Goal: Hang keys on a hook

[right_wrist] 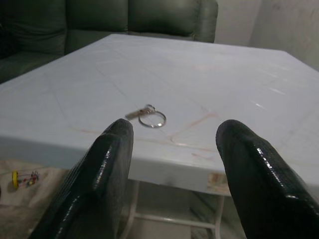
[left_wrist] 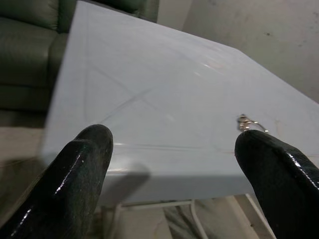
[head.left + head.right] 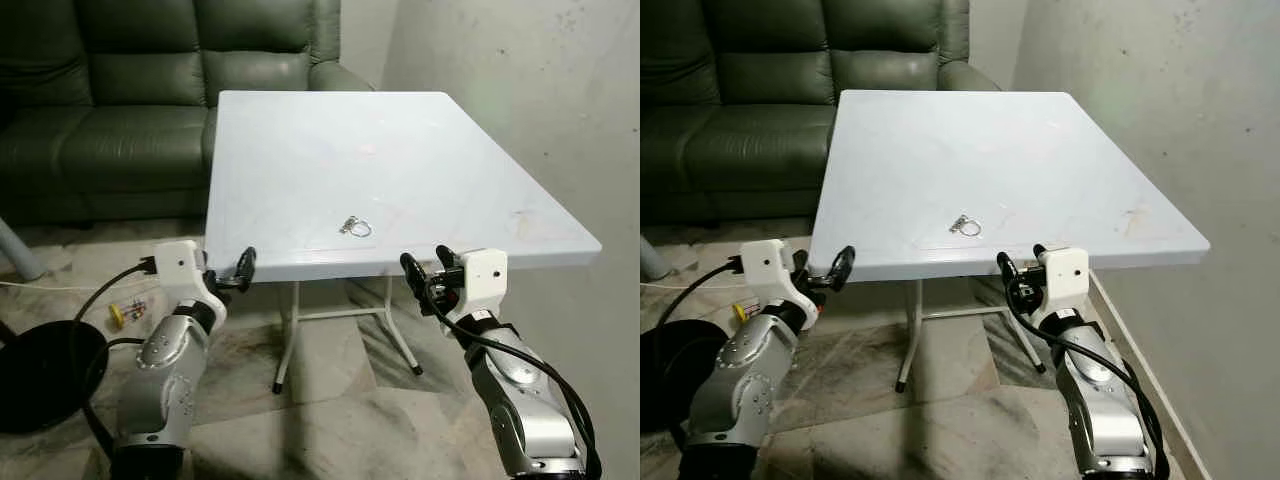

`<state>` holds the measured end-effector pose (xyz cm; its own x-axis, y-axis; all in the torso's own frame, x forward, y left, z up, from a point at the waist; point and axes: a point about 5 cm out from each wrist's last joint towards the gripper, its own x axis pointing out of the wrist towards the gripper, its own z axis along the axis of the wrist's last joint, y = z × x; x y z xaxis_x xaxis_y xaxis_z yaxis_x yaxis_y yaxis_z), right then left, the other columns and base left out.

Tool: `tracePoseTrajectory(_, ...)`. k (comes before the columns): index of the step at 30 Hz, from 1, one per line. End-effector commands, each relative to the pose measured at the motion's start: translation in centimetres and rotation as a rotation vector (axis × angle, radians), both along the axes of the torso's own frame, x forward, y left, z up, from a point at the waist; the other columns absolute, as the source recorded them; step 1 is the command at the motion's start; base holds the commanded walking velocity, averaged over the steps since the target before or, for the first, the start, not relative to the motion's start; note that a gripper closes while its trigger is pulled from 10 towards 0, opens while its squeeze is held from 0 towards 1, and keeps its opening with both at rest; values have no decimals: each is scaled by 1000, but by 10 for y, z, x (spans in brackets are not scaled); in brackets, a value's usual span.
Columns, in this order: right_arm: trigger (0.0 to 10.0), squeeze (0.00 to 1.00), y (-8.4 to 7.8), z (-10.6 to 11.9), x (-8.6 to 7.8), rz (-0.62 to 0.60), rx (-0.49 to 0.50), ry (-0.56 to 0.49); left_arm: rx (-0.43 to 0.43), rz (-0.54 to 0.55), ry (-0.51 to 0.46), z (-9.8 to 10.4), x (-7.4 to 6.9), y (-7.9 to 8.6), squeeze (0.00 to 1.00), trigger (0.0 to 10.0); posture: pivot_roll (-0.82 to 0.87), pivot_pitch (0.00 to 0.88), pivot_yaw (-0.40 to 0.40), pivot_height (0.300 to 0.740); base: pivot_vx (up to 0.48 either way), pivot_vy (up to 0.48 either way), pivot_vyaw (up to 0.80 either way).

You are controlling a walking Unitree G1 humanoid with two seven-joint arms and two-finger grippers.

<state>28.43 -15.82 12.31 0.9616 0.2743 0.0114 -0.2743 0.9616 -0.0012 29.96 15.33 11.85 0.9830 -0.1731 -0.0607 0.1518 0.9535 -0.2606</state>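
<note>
Both jaws stand wide open and hold nothing — the left gripper (image 3: 243, 268) and the right gripper (image 3: 425, 272) hang just off the near edge of the white table (image 3: 400, 130). Near that edge lie the keys (image 3: 355, 227), apart from both. From the right wrist a ring and perhaps one small key show; the head views add a green sofa (image 3: 120, 100) behind.

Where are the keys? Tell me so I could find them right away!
Look at the big white table in front of the dark green sofa. Near the table's front edge, about midway between the left gripper and the right gripper, lie the keys. They are a small shiny metal ring with a key on it, the only thing lying on the white top.
</note>
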Motion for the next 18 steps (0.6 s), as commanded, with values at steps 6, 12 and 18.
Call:
tracePoseTrajectory(6, 10000, 0, 0, 10, 0, 24, 18, -28, -1, -14, -18, 6, 0, -1, 0, 10000, -41, 0, -65, 740, 404, 0, 0)
tracePoseTrajectory(12, 10000, 0, 1, 10, 0, 49, 17, -32, -5, -14, -16, 6, 1, -1, 0, 10000, -40, 0, -64, 740, 381, 182, 0)
tracePoseTrajectory(18, 10000, 0, 2, 11, 1, 67, 12, -35, -6, -10, -18, 7, 1, 0, 0, 10000, -37, 0, -62, 740, 330, 349, 0)
